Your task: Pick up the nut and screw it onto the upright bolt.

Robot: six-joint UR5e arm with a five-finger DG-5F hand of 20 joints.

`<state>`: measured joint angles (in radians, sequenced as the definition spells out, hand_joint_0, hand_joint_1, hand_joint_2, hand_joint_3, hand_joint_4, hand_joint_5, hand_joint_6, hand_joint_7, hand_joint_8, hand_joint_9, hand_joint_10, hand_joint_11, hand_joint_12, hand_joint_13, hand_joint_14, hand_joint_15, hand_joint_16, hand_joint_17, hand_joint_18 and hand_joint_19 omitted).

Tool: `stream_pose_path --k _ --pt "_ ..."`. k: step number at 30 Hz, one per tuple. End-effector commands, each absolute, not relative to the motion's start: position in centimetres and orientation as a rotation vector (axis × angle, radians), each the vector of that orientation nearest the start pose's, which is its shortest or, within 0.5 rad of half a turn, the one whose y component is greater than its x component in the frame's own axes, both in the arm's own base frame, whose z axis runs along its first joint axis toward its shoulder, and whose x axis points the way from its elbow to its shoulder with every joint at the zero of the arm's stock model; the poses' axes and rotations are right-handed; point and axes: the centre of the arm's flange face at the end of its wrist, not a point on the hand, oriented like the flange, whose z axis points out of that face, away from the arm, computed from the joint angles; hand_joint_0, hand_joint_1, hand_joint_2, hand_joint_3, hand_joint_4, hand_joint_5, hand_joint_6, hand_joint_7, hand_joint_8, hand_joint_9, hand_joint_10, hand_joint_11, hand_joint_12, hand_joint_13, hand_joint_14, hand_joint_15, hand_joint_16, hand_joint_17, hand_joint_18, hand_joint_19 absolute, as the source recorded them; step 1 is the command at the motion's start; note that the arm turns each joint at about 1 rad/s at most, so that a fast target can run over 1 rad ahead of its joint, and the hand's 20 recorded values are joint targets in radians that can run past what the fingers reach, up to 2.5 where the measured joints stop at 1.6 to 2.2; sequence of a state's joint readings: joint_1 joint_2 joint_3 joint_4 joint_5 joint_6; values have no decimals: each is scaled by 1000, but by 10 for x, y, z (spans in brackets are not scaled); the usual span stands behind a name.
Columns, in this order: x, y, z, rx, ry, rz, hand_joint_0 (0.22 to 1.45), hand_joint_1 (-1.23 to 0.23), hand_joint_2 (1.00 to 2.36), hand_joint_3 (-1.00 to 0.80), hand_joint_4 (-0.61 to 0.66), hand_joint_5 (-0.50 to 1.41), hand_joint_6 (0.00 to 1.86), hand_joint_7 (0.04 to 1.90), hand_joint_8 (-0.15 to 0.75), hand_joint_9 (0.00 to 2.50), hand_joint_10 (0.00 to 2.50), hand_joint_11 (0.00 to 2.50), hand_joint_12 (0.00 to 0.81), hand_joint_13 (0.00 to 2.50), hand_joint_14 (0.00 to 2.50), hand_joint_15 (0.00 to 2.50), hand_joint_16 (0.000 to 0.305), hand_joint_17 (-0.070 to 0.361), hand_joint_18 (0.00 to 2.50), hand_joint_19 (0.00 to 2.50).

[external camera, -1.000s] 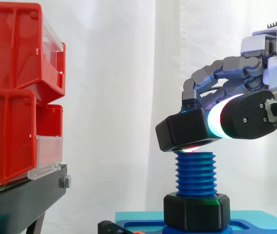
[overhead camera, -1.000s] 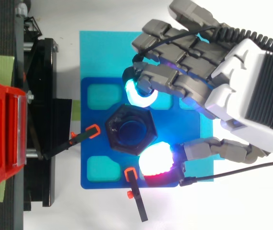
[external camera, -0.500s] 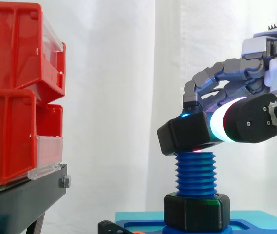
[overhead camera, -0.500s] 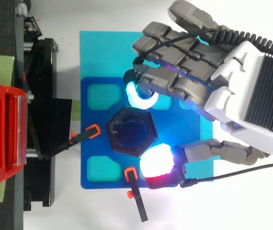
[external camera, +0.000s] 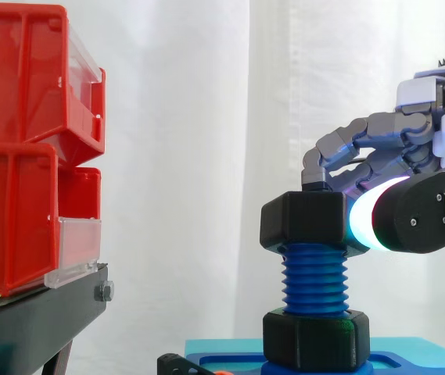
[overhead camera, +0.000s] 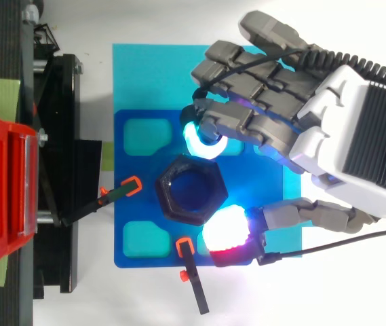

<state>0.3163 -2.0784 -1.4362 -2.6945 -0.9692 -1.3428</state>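
— Two black hexagons sit on the upright blue bolt (external camera: 314, 280), as we see it from the side. Which is the nut?

— We take the upper one as the nut (external camera: 304, 221). It sits level on the very top of the bolt, with bare threads between it and the black hex base (external camera: 316, 337) at the bolt's foot.

— And from above?

— From above we look straight down through the nut's hole and see blue inside it. The bolt stands at the middle of the dark blue plate (overhead camera: 128, 166), which lies on a cyan mat (overhead camera: 145, 68).

— What do we say of the hand?

— The hand (overhead camera: 315, 136) reaches in over the plate's edge farthest from the stand, fingers curled, and grips the nut. The thumb pad (external camera: 363, 224), glowing white, presses against the nut's side. A finger pad (overhead camera: 203, 139), glowing cyan, lies at the nut's opposite edge. Whether that pad quite touches, we cannot tell.

— Anything else on the plate?

— We count two black clamps tipped orange: one (overhead camera: 130, 185) at the plate's edge nearest the stand, the other (overhead camera: 186, 246) at the adjoining edge, just beside the thumb pad. Both lie apart from the nut.

— And beyond the plate?

— We see red bins (external camera: 26, 156) stacked on the black stand (external camera: 34, 312), well apart from the bolt, before the white curtain (external camera: 183, 156).
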Motion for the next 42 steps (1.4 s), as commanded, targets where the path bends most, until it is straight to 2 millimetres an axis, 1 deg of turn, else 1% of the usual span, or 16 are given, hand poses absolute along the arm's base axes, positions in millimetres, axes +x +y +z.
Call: stream_pose_path --k 1,12,18,31,42 --pt "687 24 297 411 1454 -10 542 -591 1000 -500 245 -212 724 1128 314 496 5 160 315 327 0 0 35 78 139 0" --pt "688 23 297 409 1453 -8 541 -594 1000 -500 242 -212 724 1121 315 494 5 166 314 325 0 0 35 79 139 0" --pt "690 27 299 393 1440 11 541 -594 1000 -500 241 -212 723 1120 314 494 5 166 314 323 0 0 35 78 133 0" --pt "691 28 300 372 1433 12 541 -599 1000 -500 245 -211 722 1123 313 498 5 168 313 320 0 0 35 79 131 0" --pt "690 23 298 365 1447 10 541 -601 1000 -500 240 -212 721 1124 314 499 7 167 313 319 0 0 35 79 130 0"
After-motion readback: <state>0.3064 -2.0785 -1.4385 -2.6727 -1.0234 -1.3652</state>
